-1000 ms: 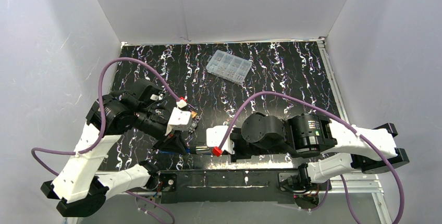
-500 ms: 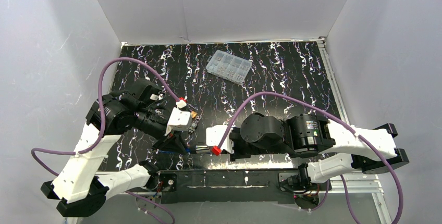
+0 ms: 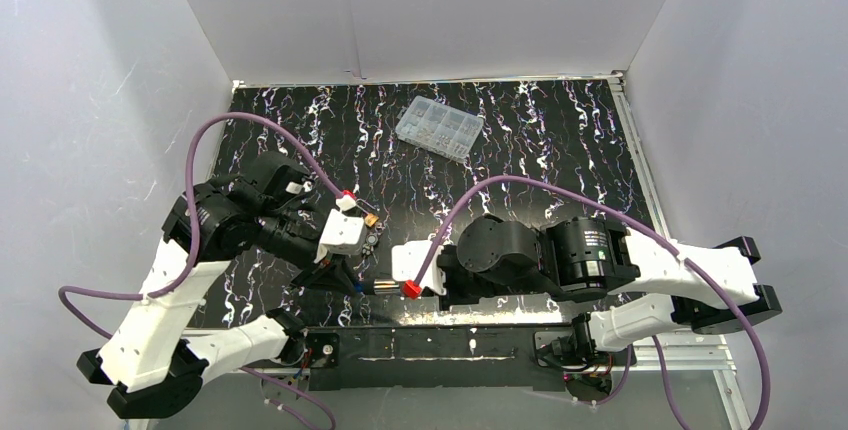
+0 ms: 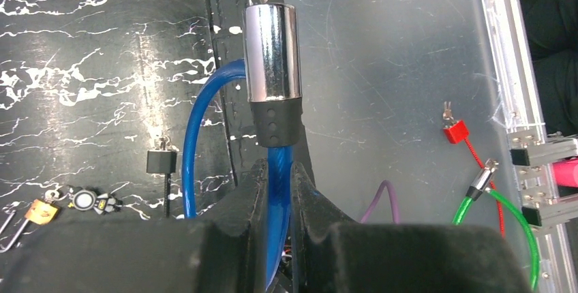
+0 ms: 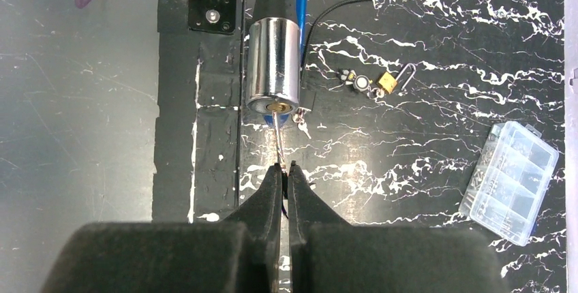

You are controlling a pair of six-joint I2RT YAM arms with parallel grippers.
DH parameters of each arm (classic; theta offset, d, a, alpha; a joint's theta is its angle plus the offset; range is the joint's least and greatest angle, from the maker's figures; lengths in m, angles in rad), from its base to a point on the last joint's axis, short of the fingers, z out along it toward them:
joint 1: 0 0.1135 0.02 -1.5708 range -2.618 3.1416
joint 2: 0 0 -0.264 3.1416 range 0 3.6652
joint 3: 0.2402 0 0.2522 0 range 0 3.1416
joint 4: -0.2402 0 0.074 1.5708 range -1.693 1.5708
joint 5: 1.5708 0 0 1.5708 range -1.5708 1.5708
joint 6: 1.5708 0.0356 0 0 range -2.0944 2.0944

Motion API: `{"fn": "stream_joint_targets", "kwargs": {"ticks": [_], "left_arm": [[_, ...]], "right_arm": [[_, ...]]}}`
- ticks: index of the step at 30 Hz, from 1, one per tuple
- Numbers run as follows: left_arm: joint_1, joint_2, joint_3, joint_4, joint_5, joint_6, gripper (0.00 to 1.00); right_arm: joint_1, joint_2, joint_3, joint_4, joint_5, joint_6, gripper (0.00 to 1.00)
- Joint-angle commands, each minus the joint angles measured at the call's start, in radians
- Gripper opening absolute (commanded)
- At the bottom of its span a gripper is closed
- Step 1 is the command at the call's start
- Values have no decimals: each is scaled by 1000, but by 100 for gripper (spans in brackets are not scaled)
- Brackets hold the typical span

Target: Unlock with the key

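Observation:
The lock is a chrome cylinder with a black collar on a blue cable. My left gripper is shut on the blue cable just below the collar and holds the cylinder above the table's near edge. In the right wrist view the cylinder's end face points toward my right gripper. That gripper is shut on a thin key. The key's tip sits at the brass keyhole. From above, both grippers meet around the lock between the arm bases.
A clear compartment box lies at the back of the black marbled table. A small brass padlock and a black block rest near the left arm. Red and green leads hang off the near metal ledge.
My right arm has crept slightly left toward the lock with the key. The left gripper and the lock have barely moved.

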Motion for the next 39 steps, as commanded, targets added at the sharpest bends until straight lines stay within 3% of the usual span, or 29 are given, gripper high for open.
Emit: {"fn": "stream_joint_targets", "kwargs": {"ticks": [1,18,26,39], "left_arm": [[2,-16,15,-29,3,31,0],[3,-27,27,13,-54,-1,0],[3,-16,52,-53,-57,95,0],[3,-59,2,-41,-141,111,0]], "right_arm": [[-1,31,76,31,-35,3,1],[-1,120,119,-38,52,38,1],[-4,126,126,-20,101,48,1],[-30,31,81,12,-24,96,1]]}}
